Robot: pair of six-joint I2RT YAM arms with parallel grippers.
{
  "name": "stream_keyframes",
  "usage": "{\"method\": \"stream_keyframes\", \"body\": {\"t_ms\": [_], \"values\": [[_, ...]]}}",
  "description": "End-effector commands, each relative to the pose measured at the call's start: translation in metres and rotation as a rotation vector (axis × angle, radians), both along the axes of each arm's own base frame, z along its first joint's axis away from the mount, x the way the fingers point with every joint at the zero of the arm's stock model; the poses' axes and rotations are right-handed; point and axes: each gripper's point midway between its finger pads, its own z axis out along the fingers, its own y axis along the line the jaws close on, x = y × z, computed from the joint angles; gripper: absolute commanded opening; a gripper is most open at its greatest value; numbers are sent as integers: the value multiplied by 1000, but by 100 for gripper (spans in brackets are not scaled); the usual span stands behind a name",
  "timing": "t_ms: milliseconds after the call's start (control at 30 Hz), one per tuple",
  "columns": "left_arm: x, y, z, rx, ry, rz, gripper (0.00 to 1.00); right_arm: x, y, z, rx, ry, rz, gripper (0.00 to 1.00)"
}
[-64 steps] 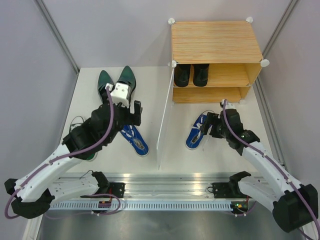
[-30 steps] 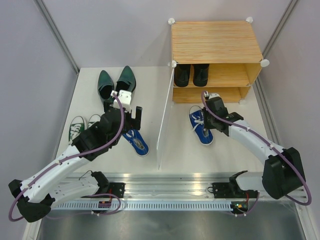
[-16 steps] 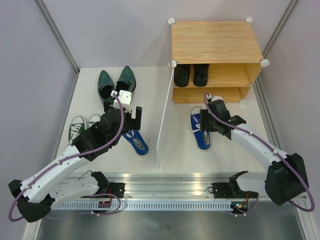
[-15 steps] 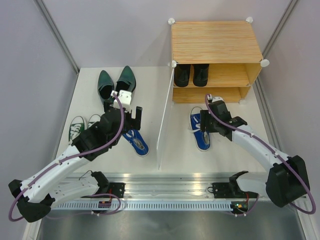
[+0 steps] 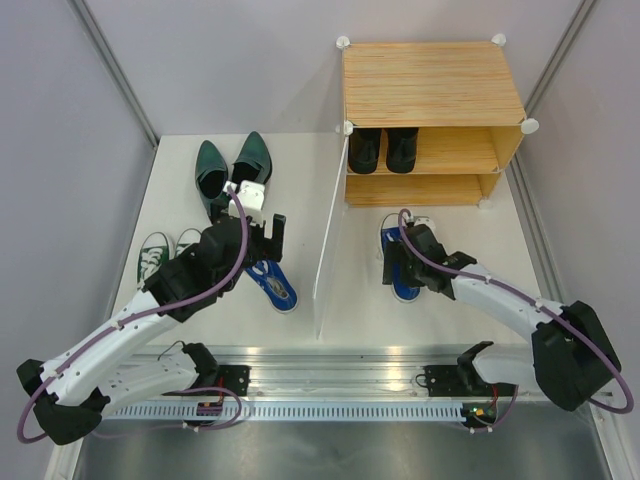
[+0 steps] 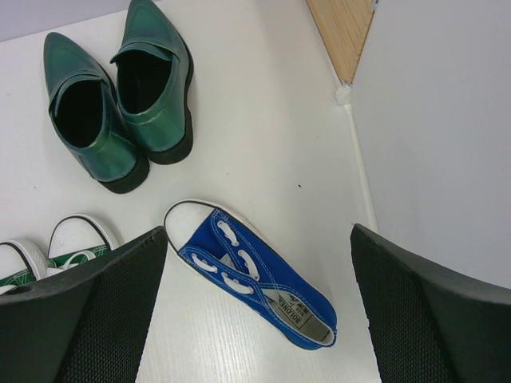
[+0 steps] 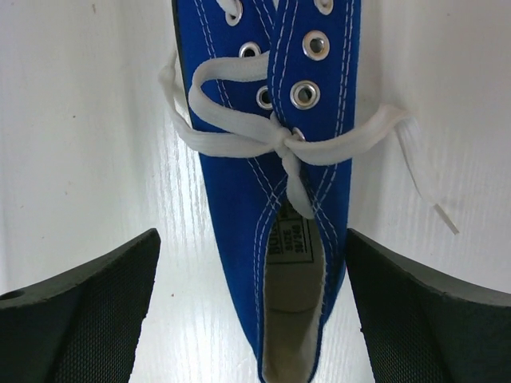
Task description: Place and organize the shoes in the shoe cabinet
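At six o'clock of the shoe cabinet (image 5: 432, 85), let go since a second ago: blue sneaker (image 7: 271, 183). Right gripper (image 7: 249, 247) spread wide, straddling it untouched; left gripper (image 6: 257, 233) likewise open, empty.

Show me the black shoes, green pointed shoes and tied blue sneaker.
black shoes (image 5: 365, 150): top view, the left shoe.
green pointed shoes (image 6: 148, 28): left wrist view, right shoe's toe.
blue sneaker (image 7: 231, 183): right wrist view, side panel.
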Motion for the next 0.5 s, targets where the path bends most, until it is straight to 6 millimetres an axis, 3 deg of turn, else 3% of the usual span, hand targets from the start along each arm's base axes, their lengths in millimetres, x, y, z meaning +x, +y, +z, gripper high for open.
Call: {"method": "stream_keyframes", "body": {"t_ms": [0, 267, 467], "values": [[2, -2, 7, -15, -30, -15, 97, 14, 7, -3, -4, -47, -60, 98], [2, -3, 6, -14, -27, -14, 99, 15, -7, -21, -100, -84, -147, 98], [3, -3, 4, -8, -23, -15, 99, 14, -6, -34, -105, -71, -148, 98]]}}
